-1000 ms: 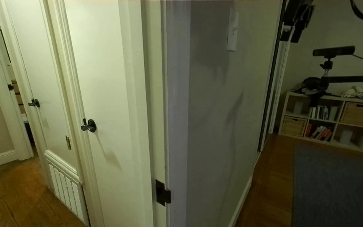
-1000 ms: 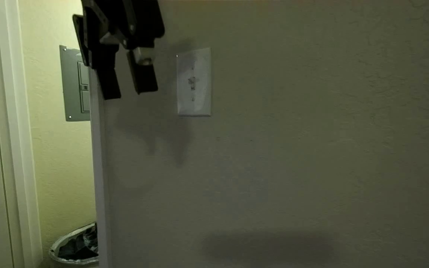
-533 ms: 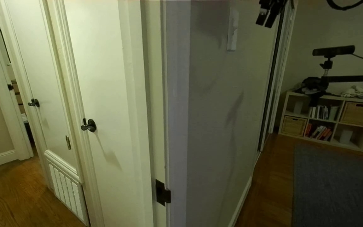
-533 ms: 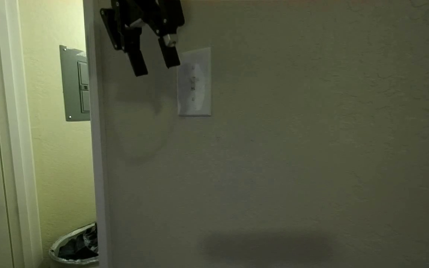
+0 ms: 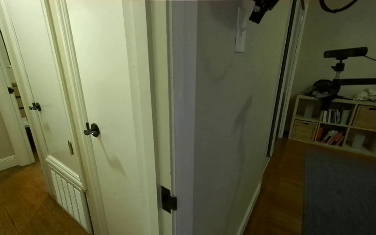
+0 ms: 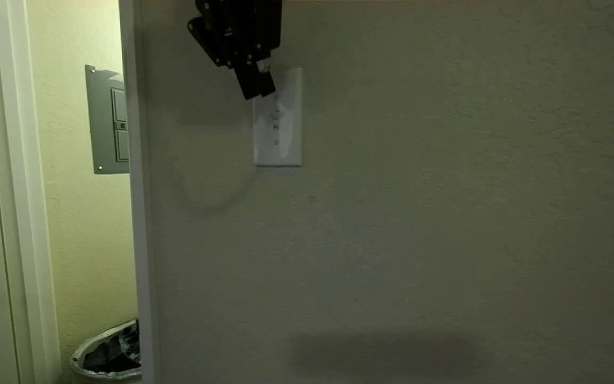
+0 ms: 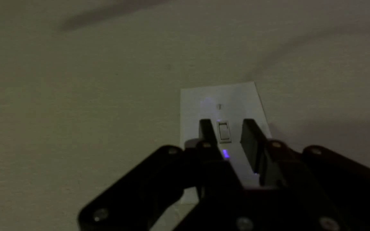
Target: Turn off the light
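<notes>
The light itself is out of view. Its switch, a white upright wall plate with a small rocker, is fixed to the wall and shows also in the wrist view as a pale plate. My black gripper reaches down from the top edge, its fingertips overlapping the plate's upper left part in that exterior view. Seen from the wrist, the gripper has a narrowed gap between its fingers, and the rocker appears in that gap. Nothing is held. Whether the fingertips touch the plate, I cannot tell.
A door frame borders the wall, with a grey electrical panel and a bin beyond it. Dark lever handles sit on white doors. Farther off stand a low shelf and a black camera on an arm.
The gripper has travelled along the wall to the switch plate, crossing to the right in the view that faces the plate. Its fingers have drawn much closer together.
</notes>
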`<state>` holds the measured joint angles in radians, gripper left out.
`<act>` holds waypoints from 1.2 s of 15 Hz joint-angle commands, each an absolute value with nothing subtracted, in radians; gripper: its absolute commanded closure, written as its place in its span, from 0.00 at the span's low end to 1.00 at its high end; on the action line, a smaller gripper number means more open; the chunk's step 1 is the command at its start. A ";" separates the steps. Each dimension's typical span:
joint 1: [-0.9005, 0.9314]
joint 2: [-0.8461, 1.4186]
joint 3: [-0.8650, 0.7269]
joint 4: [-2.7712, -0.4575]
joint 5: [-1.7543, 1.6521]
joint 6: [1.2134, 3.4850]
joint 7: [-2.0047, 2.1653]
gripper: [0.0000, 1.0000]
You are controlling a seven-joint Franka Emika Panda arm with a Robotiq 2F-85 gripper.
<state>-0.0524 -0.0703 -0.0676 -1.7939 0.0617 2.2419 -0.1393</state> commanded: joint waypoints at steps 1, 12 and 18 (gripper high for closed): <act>-0.057 -0.012 -0.079 -1.745 0.127 2.282 -0.190 0.95; -0.072 0.011 -0.074 -1.744 0.205 2.235 -0.230 0.95; -0.073 -0.006 -0.073 -1.794 0.189 2.181 -0.227 0.95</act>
